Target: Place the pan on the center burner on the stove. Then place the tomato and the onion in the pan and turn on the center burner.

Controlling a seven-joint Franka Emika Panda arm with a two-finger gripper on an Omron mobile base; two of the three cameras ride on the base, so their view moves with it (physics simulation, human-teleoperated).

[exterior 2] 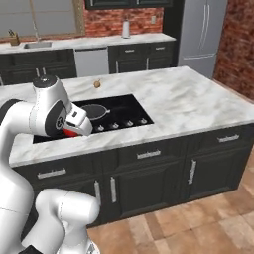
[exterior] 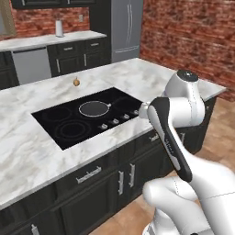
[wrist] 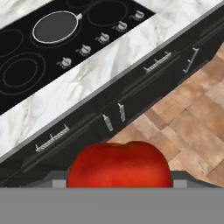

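Hand view has the gripper (wrist: 119, 181) pinching the tomato (wrist: 119, 165), out past the counter (wrist: 105, 65) edge over the floor. Ahead of the gripper, the pan (wrist: 54, 27) sits on the stove (wrist: 26, 57). Onion (exterior: 76, 82) lies beyond it.

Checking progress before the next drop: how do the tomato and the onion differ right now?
The tomato is bright red and glossy; the onion is tan with a pointed tip. The tomato sits in the gripper, in front of the counter edge and above the floor; the onion rests free on the marble counter behind the stove. Shared: neither is in the pan yet.
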